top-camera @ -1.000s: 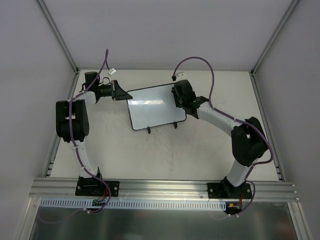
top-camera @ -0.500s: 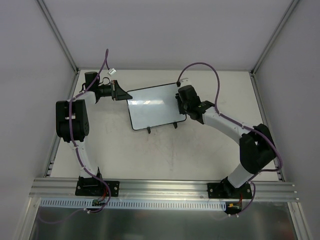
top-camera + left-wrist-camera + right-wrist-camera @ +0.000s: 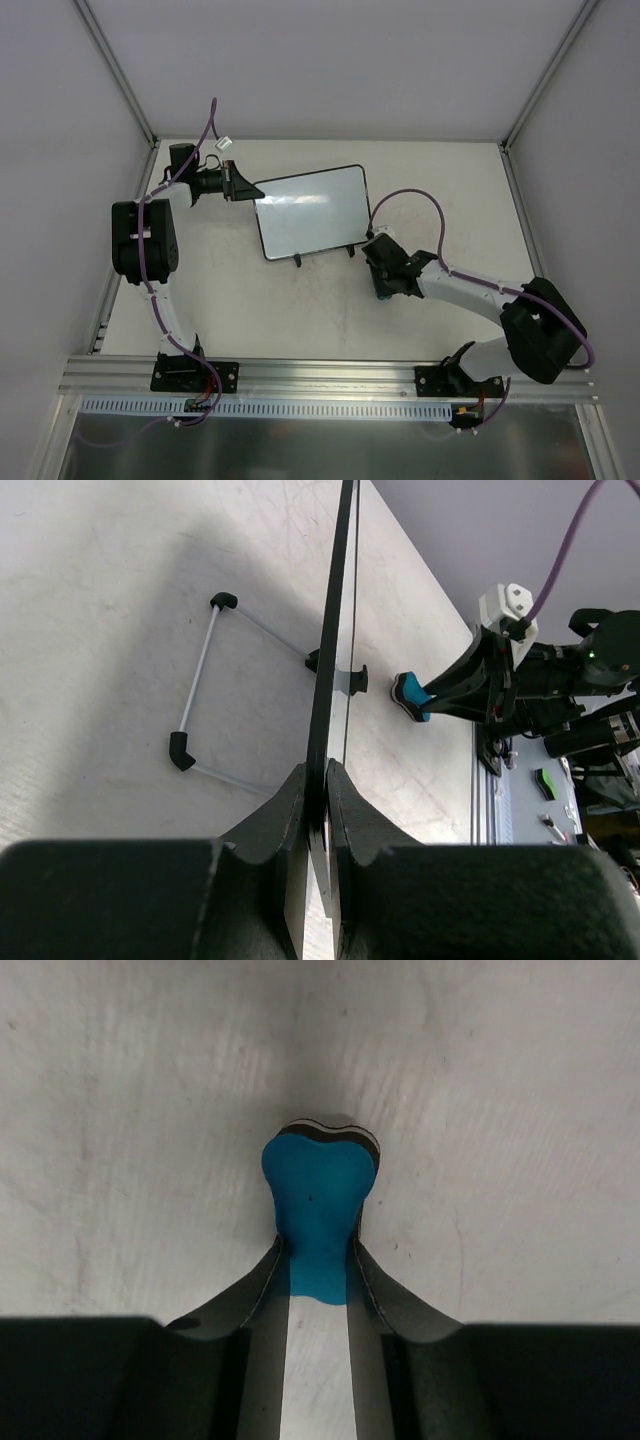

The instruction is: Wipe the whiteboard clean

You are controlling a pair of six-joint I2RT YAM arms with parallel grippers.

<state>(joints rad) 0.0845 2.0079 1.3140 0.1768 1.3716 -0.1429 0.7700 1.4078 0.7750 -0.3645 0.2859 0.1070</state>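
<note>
The whiteboard (image 3: 310, 212), white with a thin black frame and two black feet, lies at the back middle of the table; its face looks blank. My left gripper (image 3: 243, 188) is shut on the board's left edge; in the left wrist view the board (image 3: 333, 660) runs edge-on from between my fingers. My right gripper (image 3: 383, 287) is shut on the small blue bone-shaped eraser (image 3: 318, 1210) and holds it low over the table, near and right of the board's front right corner. The eraser also shows in the left wrist view (image 3: 410, 694).
The board's wire stand with black feet (image 3: 195, 685) rests on the table (image 3: 300, 310). An aluminium rail (image 3: 330, 378) runs along the near edge. White walls enclose the back and sides.
My right gripper has moved with the eraser off the board's right edge, toward the near side, down to the table in front of the board's right corner. The left arm and board have stayed still.
</note>
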